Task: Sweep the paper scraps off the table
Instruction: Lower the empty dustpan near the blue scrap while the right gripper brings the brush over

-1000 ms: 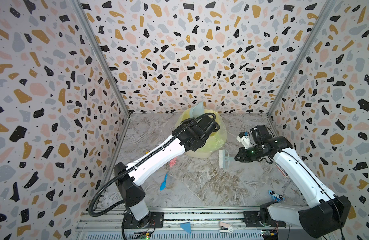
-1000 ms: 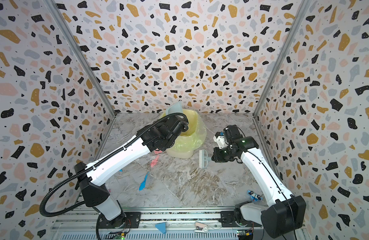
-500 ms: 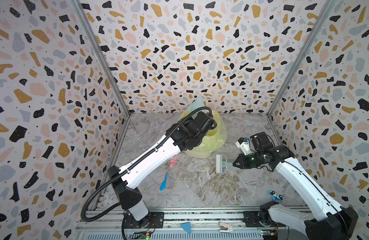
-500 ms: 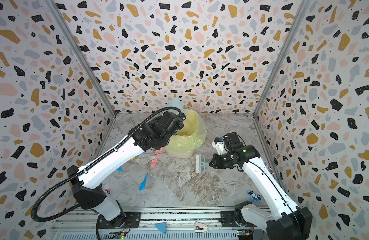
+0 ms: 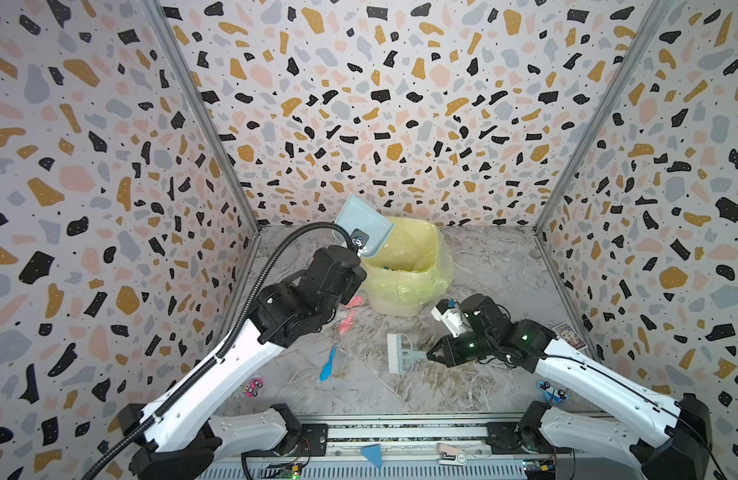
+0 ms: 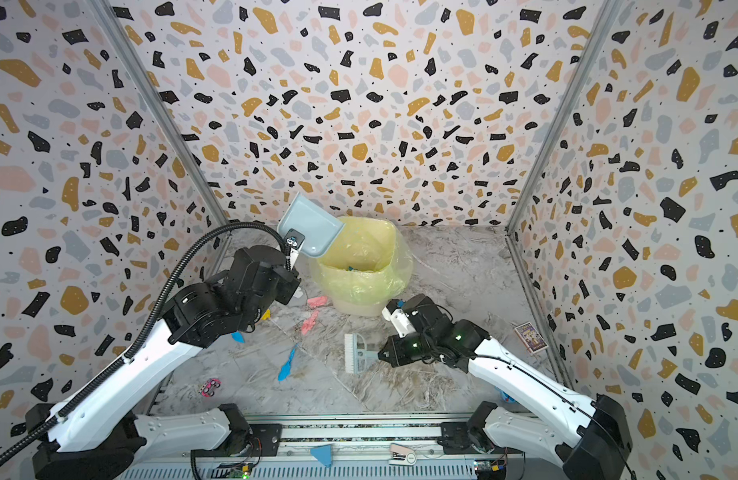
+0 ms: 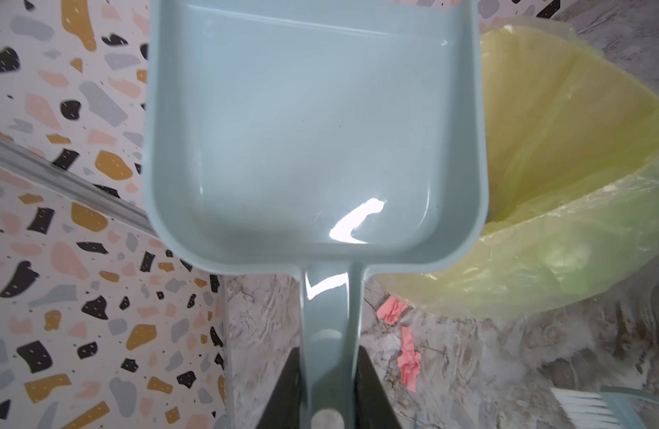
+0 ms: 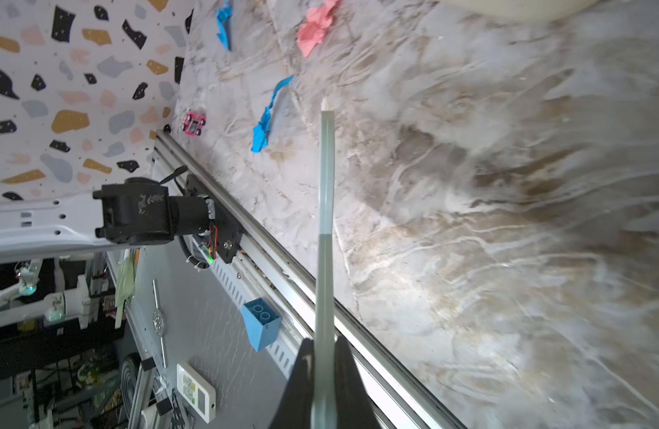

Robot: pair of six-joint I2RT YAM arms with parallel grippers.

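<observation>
Left gripper [image 7: 326, 375] pinching dustpan [image 5: 361, 224] handle, raised beside bin [image 5: 404, 270]. Paper scraps [image 5: 347, 322] lying on worktop [image 5: 496, 266] before bin; blue scrap [image 6: 237, 336] by left arm showing in a top view and right wrist view only. Right gripper [image 8: 324, 375] clamping brush [image 5: 400, 355]; open worktop lying rightward.

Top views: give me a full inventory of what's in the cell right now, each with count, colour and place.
paper scraps: at least four, two pink, two blue, on the table between left arm and bin
bin: one, yellow-bagged, back centre
dustpan: one, pale blue, empty, raised by the bin's left rim
brush: one, pale blue, white bristles, mid-table
toy car: one, pink, front left
blue toy: one, front right
card box: one, purple print, right wall
building brick: one, blue, front rail
left gripper: shut on dustpan handle
right gripper: shut on brush handle
</observation>
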